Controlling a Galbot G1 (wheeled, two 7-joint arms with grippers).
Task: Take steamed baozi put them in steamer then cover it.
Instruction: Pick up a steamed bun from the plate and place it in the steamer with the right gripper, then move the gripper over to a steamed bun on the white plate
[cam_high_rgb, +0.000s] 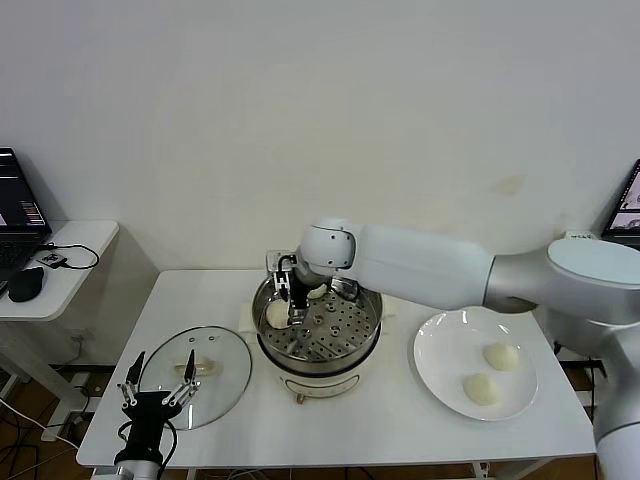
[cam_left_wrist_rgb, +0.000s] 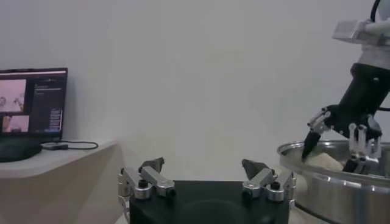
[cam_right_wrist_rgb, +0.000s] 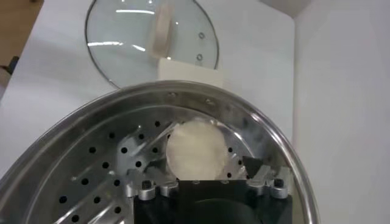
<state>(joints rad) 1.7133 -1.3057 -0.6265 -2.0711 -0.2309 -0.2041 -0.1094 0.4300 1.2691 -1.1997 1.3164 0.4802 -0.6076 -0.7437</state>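
Right gripper (cam_high_rgb: 296, 300) sits inside the steamer (cam_high_rgb: 345, 345), fingers spread around a baozi (cam_right_wrist_rgb: 196, 149) on the perforated tray, released as far as I see. Two baozi (cam_high_rgb: 500, 356) wait on the plate (cam_high_rgb: 430, 355). Left gripper (cam_high_rgb: 158, 392) idles open by the glass lid (cam_high_rgb: 225, 350).

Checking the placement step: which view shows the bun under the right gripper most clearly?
The right wrist view: the bun lies whole on the steamer tray, the open right gripper around it. In the head view the bun is small beside the fingers; the left wrist view shows only a sliver above the rim.
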